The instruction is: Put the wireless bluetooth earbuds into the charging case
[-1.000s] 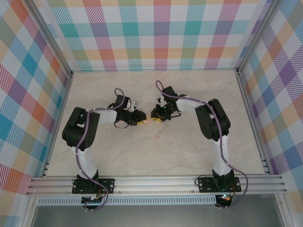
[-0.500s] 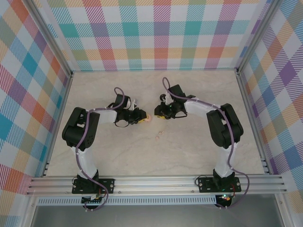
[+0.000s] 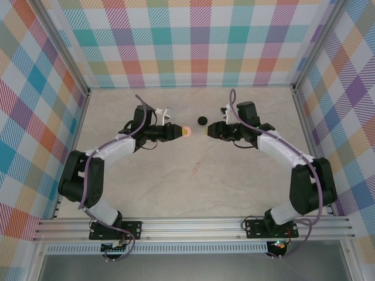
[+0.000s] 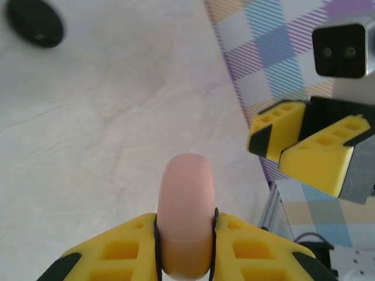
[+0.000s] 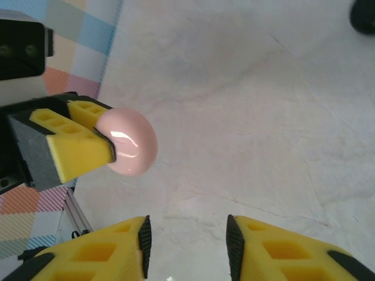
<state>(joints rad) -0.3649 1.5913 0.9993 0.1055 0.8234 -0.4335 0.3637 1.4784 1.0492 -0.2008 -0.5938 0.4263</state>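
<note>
One charging case point(image 4: 186, 196) sits clamped in left pincer point(image 4: 185, 237).

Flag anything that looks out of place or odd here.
The charging case, pinched edge-on in the left gripper, looks closed, while a round black disc lies loose on the table beyond it. Two tiny pinkish specks sit mid-table, too small to identify.

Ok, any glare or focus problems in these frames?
Left wrist: the charging case, pinched in the left gripper, sits close to the lens and looks soft; the dark oval thing at top left is blurred. Right wrist: a small white glare spot on the case. Top external: even light, no harsh shadows.
</note>
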